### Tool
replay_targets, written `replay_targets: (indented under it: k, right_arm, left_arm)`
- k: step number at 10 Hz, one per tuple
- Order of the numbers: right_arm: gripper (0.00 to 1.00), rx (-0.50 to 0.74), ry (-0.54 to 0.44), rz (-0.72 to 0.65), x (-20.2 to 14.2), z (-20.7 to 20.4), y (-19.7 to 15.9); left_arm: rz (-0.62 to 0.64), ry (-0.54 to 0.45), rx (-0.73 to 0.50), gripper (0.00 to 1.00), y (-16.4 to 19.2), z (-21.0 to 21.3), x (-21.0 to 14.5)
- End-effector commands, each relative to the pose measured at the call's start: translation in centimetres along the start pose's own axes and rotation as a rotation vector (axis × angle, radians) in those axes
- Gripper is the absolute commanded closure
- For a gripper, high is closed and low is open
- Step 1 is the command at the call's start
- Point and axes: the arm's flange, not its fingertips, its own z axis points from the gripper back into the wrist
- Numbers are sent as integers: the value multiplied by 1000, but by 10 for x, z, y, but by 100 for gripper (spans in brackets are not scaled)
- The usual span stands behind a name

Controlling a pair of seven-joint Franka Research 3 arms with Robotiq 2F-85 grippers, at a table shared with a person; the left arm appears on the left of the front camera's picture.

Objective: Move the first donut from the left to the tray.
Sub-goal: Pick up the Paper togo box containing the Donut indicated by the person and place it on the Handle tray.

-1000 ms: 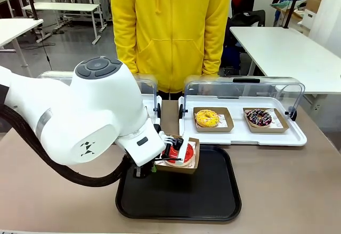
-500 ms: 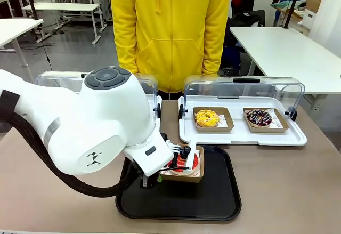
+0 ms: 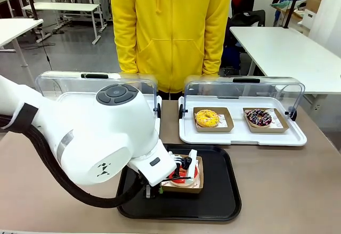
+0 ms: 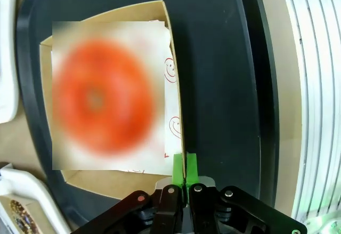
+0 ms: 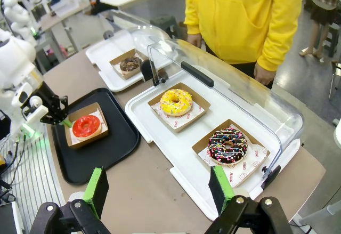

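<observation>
Four donuts are visible: one red donut (image 5: 87, 126), one yellow donut (image 5: 176, 101) and two chocolate ones. The left gripper (image 4: 185, 166) has its jaws closed on the wall of the red donut's holder (image 4: 175, 82), which lies flat on the black tray (image 3: 216, 199), just ahead of the jaws. The right gripper (image 5: 158, 186) has its jaws open above the tabletop (image 5: 154, 191).

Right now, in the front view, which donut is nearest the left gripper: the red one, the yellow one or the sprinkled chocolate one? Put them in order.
1. The red donut, in its cardboard holder on the black tray; the left gripper grips the holder's edge.
2. The yellow donut, farther back, left spot in the white tray.
3. The sprinkled chocolate donut, same tray, far right.
</observation>
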Motion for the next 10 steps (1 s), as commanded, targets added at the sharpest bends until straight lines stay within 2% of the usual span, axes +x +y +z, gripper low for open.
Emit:
replay_targets:
  k: [1,6,7,8,9,10]
  right_arm:
    - [0,3,-25,25,2,0,-1]
    - [0,3,-25,25,2,0,-1]
    - [0,3,-25,25,2,0,-1]
    - [0,3,-25,25,2,0,-1]
    - [0,3,-25,25,2,0,-1]
    - [0,3,-25,25,2,0,-1]
  left_arm:
    - [23,-13,-20,98,-2,-7,-1]
    - [47,-34,-53,98,0,-11,0]
    - [29,-34,-51,41,-1,-9,0]
    - [29,-37,-55,42,-1,-4,0]
    - [32,-37,-56,0,-1,5,2]
    - [34,-40,-60,0,-1,16,3]
